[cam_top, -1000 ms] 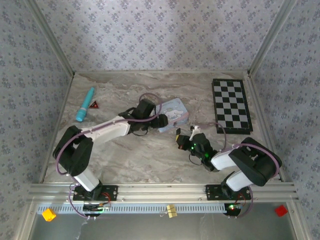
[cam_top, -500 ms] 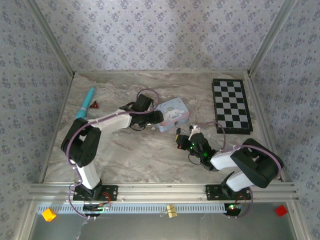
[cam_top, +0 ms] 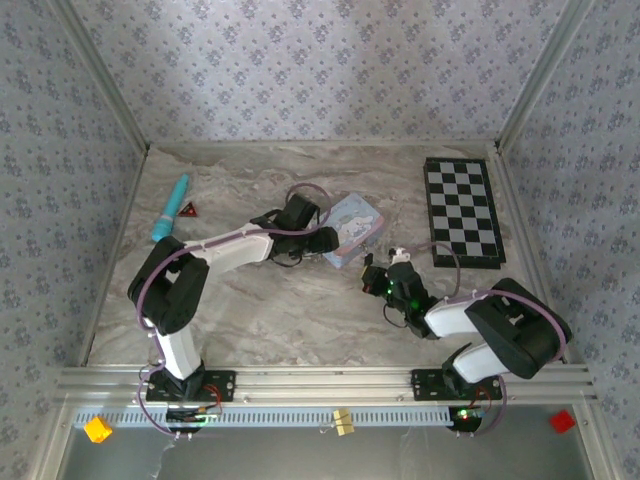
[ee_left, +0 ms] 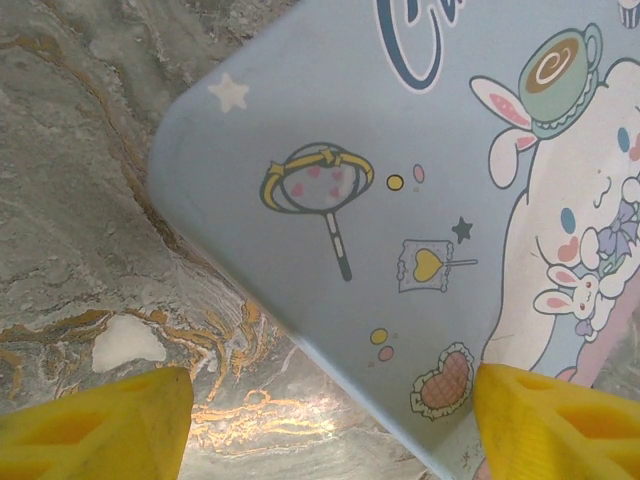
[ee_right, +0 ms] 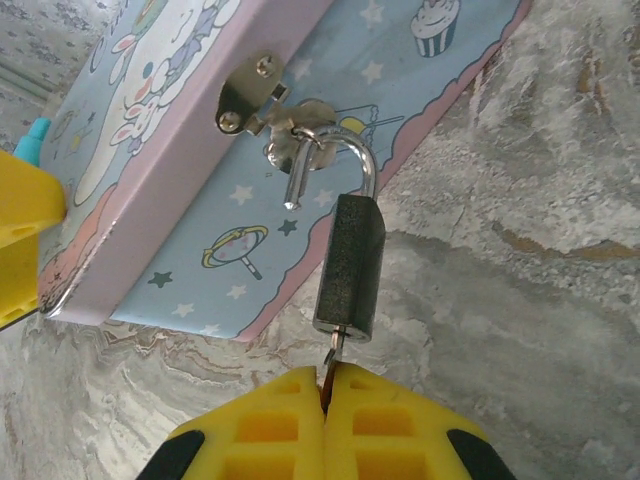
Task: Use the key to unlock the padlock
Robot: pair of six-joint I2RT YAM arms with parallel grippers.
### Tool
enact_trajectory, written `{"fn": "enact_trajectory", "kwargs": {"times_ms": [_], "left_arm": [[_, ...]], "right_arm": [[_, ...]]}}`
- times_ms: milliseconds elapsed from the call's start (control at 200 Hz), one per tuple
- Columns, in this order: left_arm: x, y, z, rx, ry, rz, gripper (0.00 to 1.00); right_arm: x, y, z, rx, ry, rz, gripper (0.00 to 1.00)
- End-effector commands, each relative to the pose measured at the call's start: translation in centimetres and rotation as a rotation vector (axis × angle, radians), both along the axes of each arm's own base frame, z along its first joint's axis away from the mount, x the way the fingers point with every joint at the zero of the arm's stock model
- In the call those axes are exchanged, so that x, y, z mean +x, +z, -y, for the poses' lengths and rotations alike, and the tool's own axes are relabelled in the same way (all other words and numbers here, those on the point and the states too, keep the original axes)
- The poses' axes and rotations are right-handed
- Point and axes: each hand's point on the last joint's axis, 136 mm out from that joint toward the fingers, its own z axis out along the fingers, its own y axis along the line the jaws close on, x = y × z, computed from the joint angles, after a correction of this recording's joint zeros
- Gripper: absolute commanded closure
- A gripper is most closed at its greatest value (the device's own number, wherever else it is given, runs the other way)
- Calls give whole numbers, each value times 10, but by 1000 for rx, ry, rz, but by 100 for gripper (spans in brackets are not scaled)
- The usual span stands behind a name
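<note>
Right wrist view is showing the padlock (ee_right: 350, 262) hanging at centre frame, its silvery shackle (ee_right: 345, 150) passing through the metal hasp (ee_right: 245, 95) on the pale blue cartoon tin (ee_right: 150, 225), with one shackle end standing free of the dark body. A key (ee_right: 328, 362) is sitting in the padlock's underside, and the right gripper (ee_right: 325, 400) is pinching it, its yellow fingers (ee_right: 270, 430) pressing flat together around the key.

Left wrist view is showing the left gripper (ee_left: 325, 430) with its fingers (ee_left: 90, 425) spreading wide across a corner of the tin. One is hovering over the marble table (ee_left: 70, 200) and the other is lying at the tin's edge.

From the top, the right arm (cam_top: 480, 320) is reaching low toward centre frame, while the left arm (cam_top: 220, 255) is stretching rightward to the tin.
</note>
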Motion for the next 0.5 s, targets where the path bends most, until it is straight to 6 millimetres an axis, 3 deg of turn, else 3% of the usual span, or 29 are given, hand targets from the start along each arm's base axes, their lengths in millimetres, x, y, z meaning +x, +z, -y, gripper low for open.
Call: {"fn": "enact_trajectory", "kwargs": {"times_ms": [0,305,495], "left_arm": [[-8,-17,-17,55,37,-38,27],[-4,-18,-22,42,64,-37,27],[-5,-20,-24,47,67,-40,27]], "right_arm": [[-1,-1,7,0,-5,-4,100],[-7,-20,18,57,-1,-92,100],[-9,-23,19,60,24,-94,78]]}}
